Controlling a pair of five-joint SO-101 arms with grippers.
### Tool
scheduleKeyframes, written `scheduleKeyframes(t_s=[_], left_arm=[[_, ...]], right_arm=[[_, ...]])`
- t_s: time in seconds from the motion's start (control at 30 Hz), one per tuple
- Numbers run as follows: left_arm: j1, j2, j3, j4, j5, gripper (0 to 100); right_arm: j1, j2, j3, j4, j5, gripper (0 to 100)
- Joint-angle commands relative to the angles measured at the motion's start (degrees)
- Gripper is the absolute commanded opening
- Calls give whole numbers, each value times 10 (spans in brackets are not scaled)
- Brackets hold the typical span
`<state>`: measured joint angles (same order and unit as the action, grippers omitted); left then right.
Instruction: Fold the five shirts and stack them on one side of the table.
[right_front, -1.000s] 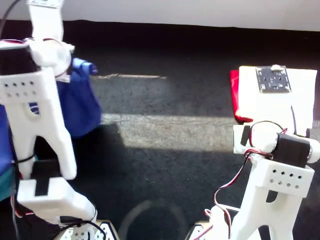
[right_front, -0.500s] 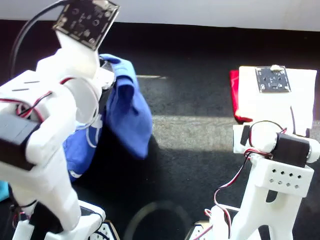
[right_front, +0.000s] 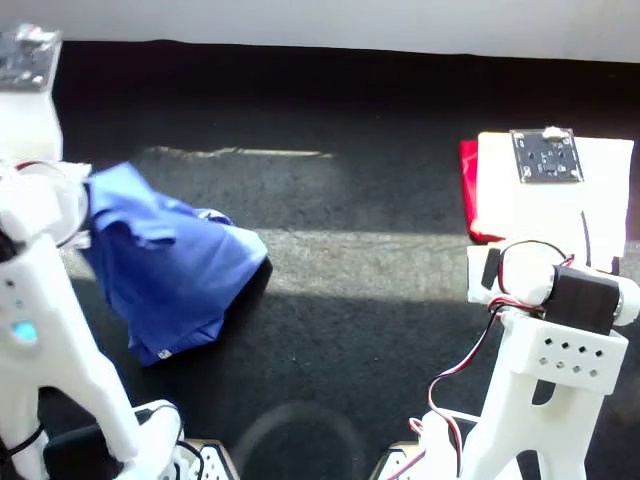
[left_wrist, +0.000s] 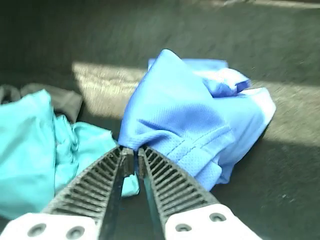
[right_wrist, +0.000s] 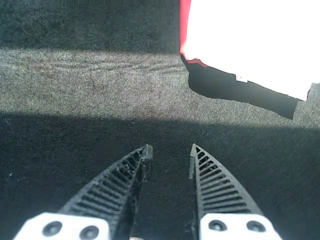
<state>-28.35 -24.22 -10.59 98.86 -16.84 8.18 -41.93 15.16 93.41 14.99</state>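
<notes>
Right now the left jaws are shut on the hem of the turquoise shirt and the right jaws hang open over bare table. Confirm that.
Wrong shirt. The left wrist view shows the left jaws shut on the hem of the blue shirt; the turquoise shirt lies beside it. The right jaws do hang open over bare table.

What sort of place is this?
Probably a tabletop robot test bench for shirt folding: dark cloth-covered table, left gripper pinching a blue shirt, a folded white cloth over a red cloth.
</notes>
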Motion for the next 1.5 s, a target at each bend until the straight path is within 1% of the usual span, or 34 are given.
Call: scheduleKeyframes(t_s=[0.0,0.13,0.27,0.37,0.5,0.63,0.7,0.8,0.9,1.0,1.07,1.17,1.27,1.33,1.37,1.47], left_arm=[[-136,8,158,-91,-52,9],[-245,28,299,-254,-105,9],[-322,51,395,-391,-149,9],[-371,71,436,-453,-167,9],[-406,100,448,-472,-178,9],[-415,127,447,-471,-177,10],[-416,131,446,-470,-177,10],[-417,131,446,-469,-177,27],[-417,131,434,-442,-177,107],[-417,131,387,-380,-175,182],[-416,131,333,-310,-174,207],[-405,131,239,-179,-174,210],[-368,131,164,-68,-173,210],[-322,131,131,-13,-172,210],[-294,131,121,4,-162,210],[-217,135,111,8,-98,210]], right_arm=[[-4,-9,-1,-26,0,124],[-34,-4,0,-44,-2,124],[-124,-3,0,-51,-45,124],[-204,-2,17,-96,-56,124],[-298,10,69,-182,-56,124],[-368,95,75,-243,-56,124],[-395,156,44,-264,-56,124],[-428,259,-45,-263,-57,124],[-452,358,-146,-262,-57,124],[-477,447,-229,-259,-57,135],[-492,504,-279,-245,-57,178],[-509,587,-343,-230,-57,255],[-515,660,-399,-234,-57,267],[-515,709,-444,-235,-57,267],[-515,733,-469,-234,-57,267],[-513,795,-539,-230,-69,267]])
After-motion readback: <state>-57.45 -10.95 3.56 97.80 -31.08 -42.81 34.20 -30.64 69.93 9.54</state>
